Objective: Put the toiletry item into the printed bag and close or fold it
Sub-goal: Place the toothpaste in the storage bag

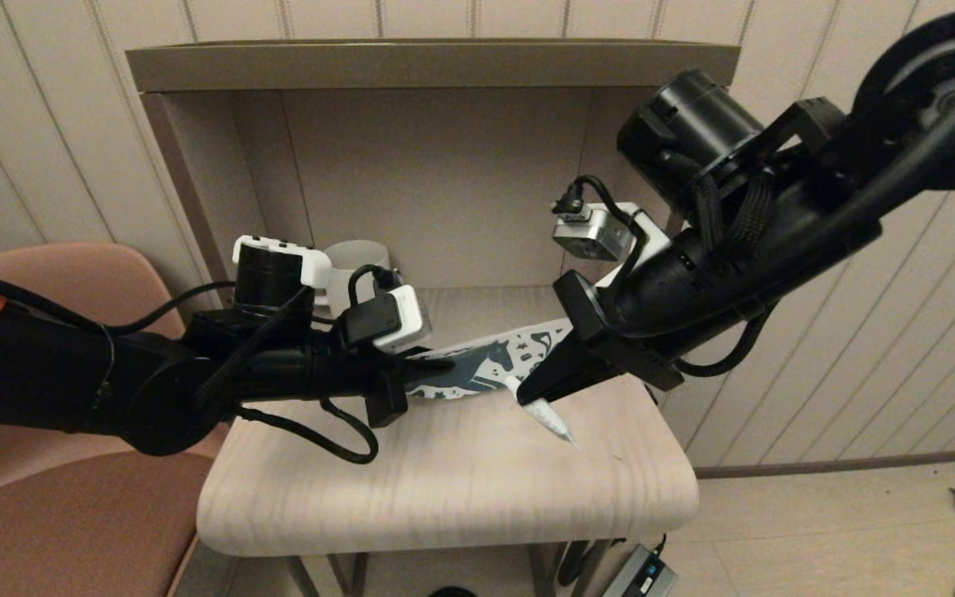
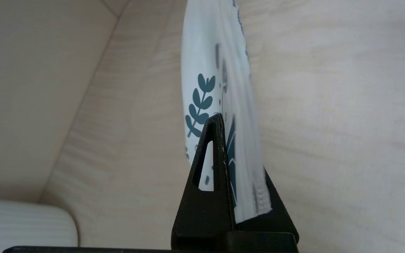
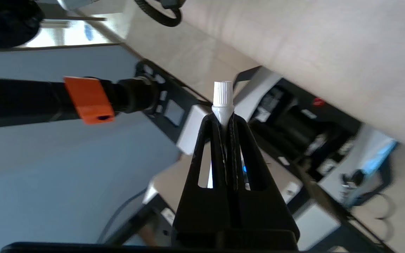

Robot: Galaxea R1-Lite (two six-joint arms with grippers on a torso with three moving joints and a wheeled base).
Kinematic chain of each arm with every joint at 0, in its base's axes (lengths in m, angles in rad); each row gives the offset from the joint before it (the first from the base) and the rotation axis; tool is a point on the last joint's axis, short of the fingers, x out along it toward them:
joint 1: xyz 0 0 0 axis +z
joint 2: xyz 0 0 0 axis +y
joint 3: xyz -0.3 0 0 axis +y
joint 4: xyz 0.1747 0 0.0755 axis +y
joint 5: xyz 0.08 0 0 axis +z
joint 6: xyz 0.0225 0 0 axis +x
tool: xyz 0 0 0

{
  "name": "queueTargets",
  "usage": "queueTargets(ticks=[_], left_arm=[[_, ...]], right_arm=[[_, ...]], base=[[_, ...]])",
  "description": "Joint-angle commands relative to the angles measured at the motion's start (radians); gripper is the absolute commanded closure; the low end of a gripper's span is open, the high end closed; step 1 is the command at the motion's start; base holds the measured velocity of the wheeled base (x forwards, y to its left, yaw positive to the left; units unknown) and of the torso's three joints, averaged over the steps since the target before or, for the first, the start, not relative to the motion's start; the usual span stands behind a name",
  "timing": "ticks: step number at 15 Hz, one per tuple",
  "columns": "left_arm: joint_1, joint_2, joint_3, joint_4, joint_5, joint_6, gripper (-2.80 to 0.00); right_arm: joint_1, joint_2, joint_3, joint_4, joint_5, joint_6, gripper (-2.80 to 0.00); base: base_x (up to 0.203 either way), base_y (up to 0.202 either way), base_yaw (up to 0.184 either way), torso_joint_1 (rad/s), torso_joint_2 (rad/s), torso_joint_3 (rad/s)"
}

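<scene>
The printed bag (image 1: 490, 365), white with a dark teal horse, hangs in the air over the small table, held edge-on. My left gripper (image 1: 438, 366) is shut on its left end; in the left wrist view the bag (image 2: 216, 70) rises between the fingers of that gripper (image 2: 231, 140). The toiletry item (image 1: 550, 421), a tiny white tube, is clamped in my shut right gripper (image 1: 530, 396) just right of the bag's lower edge. Its ribbed cap end (image 3: 222, 96) sticks out past the fingertips of the right gripper (image 3: 225, 119), and its crimped end points down toward the tabletop.
A white ribbed mug (image 1: 357, 261) stands at the back left of the light wood table (image 1: 444, 481), behind my left wrist, and shows as a ribbed edge (image 2: 23, 225). A beige open cabinet (image 1: 428, 66) encloses the back. A pink chair (image 1: 46, 497) is at left.
</scene>
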Motion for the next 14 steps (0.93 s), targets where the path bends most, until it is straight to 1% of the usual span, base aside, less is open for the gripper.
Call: queueTargets(ticks=[1,2,3,4,6,7,8,9,10,11,13,14], left_arm=[[-0.002,-0.004,0.010,-0.003,-0.005,0.001,0.00],[-0.002,-0.003,0.012,-0.004,-0.005,-0.005,0.00],[-0.002,-0.005,0.015,-0.003,-0.007,-0.033,0.00],[-0.002,-0.007,0.015,-0.003,-0.012,-0.079,0.00],[-0.002,-0.012,0.017,-0.003,-0.062,-0.206,0.00],[-0.001,-0.016,0.020,-0.003,-0.087,-0.247,0.00],[0.000,-0.022,0.034,-0.003,-0.104,-0.300,0.00],[0.003,-0.025,0.042,-0.002,-0.127,-0.345,0.00],[0.010,-0.026,0.042,0.003,-0.165,-0.364,0.00],[0.020,-0.025,0.034,0.013,-0.209,-0.378,0.00],[0.027,-0.020,0.015,0.031,-0.280,-0.417,0.00],[0.027,-0.015,0.013,0.035,-0.303,-0.423,0.00]], right_arm=[[0.001,0.029,0.000,-0.007,0.010,0.033,0.00],[0.001,0.031,0.000,-0.010,0.011,0.036,0.00],[-0.005,0.032,0.000,-0.014,0.011,0.037,0.00],[-0.009,0.029,0.001,-0.028,0.009,0.037,0.00],[-0.022,0.001,0.009,-0.063,-0.003,0.021,0.00],[-0.025,-0.016,0.019,-0.088,-0.015,0.000,0.00],[-0.025,-0.040,0.037,-0.120,-0.045,-0.057,0.00],[-0.025,-0.056,0.065,-0.148,-0.083,-0.141,0.00],[-0.024,-0.076,0.114,-0.189,-0.132,-0.257,0.00],[-0.025,-0.091,0.171,-0.246,-0.166,-0.345,0.00],[-0.028,-0.105,0.253,-0.392,-0.193,-0.475,0.00],[-0.039,-0.107,0.269,-0.434,-0.196,-0.539,0.00]], base=[[0.000,0.000,0.000,0.000,0.00,0.000],[0.000,0.000,0.000,0.000,0.00,0.000],[0.000,0.000,0.000,0.000,0.00,0.000],[0.000,0.000,0.000,0.000,0.00,0.000],[0.000,0.000,0.000,0.000,0.00,0.000],[0.000,0.000,0.000,0.000,0.00,0.000],[0.000,0.000,0.000,0.000,0.00,0.000],[0.000,0.000,0.000,0.000,0.00,0.000],[0.000,0.000,0.000,0.000,0.00,0.000],[0.000,0.000,0.000,0.000,0.00,0.000],[0.000,0.000,0.000,0.000,0.00,0.000],[0.000,0.000,0.000,0.000,0.00,0.000]])
